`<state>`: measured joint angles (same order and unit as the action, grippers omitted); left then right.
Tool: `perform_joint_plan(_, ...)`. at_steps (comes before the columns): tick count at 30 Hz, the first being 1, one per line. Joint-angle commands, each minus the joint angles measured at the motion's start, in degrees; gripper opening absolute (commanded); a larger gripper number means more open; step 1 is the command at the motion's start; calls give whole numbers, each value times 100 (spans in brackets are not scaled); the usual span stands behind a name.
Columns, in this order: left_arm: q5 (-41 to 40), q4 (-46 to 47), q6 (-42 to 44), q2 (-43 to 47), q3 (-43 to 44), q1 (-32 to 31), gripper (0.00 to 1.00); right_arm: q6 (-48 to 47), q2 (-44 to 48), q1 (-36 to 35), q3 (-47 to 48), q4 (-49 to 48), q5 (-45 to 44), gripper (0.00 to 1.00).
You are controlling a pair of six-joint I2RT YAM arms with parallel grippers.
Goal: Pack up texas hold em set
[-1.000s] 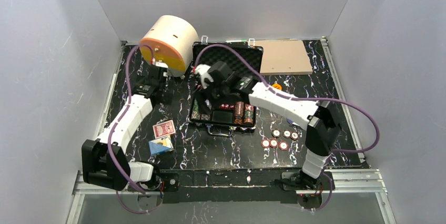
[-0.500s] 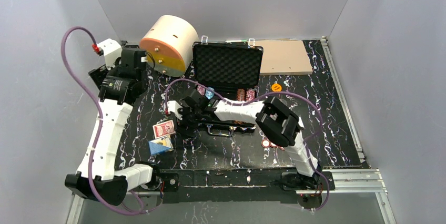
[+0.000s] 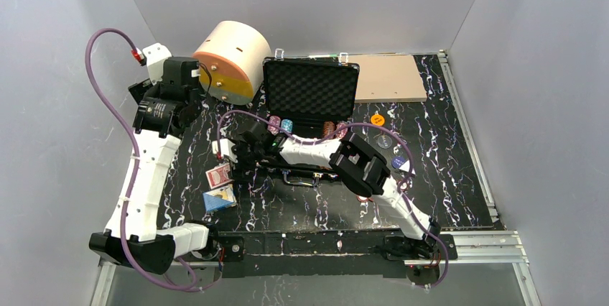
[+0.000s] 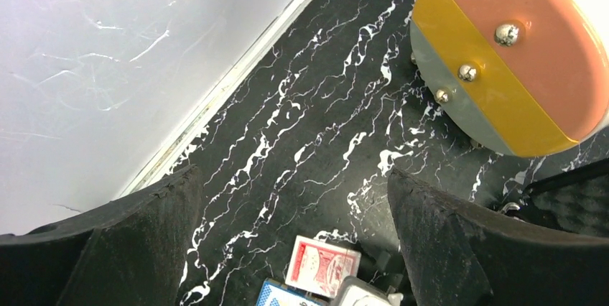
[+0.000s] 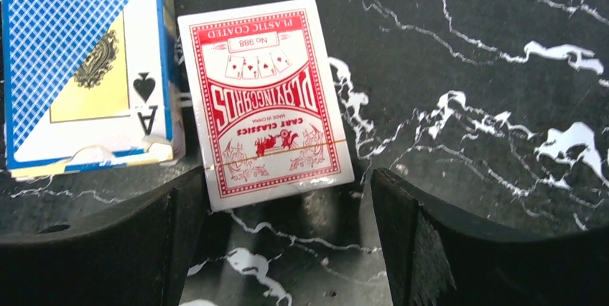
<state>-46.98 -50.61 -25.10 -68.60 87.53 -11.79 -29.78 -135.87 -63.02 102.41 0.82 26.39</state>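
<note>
left fingers [image 4: 143, 241]: spread wide, nothing between them, held high over bare counter [image 4: 316, 126] at the far left, near the cream cylinder [image 3: 230, 58].
right fingers [image 5: 129, 241]: spread wide, low over the counter, one on each side of the near end of the red deck [image 5: 266, 98]. cannot tell if they touch it.
red deck: flat on the counter, tilted a little, just beside the blue deck [image 5: 86, 62]. both lie left of the briefcase [image 3: 310, 90], outside it.
briefcase: open at the back middle of the counter, foam lid standing up. chip stacks [image 3: 330, 129] sit in its base, which the right arm partly hides.
loose on the counter right of the case: an orange button [image 3: 377, 118] and a few chips [image 3: 399, 164].
tan board [image 3: 388, 76] lies at the far right.
</note>
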Motion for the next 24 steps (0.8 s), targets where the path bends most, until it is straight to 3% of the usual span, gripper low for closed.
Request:
perform_joint_plan(1, 102, -229, -39, 1, 251, 2, 98, -324, -320, -8, 600, -109, 278, 90)
perform_joint_plan(8, 244, -248, -56, -101, 335, -7, 98, -768, -330, -17, 276, 205, 341, 90)
perform_joint_plan(14, 393, -293, -40, -251, 438, -151, 97, -522, -730, -17, 955, 133, 779, 91)
perform_joint_plan(24, 573, -474, -111, -365, 583, -227, 96, -946, -1182, -8, 1567, 1862, 1173, 91)
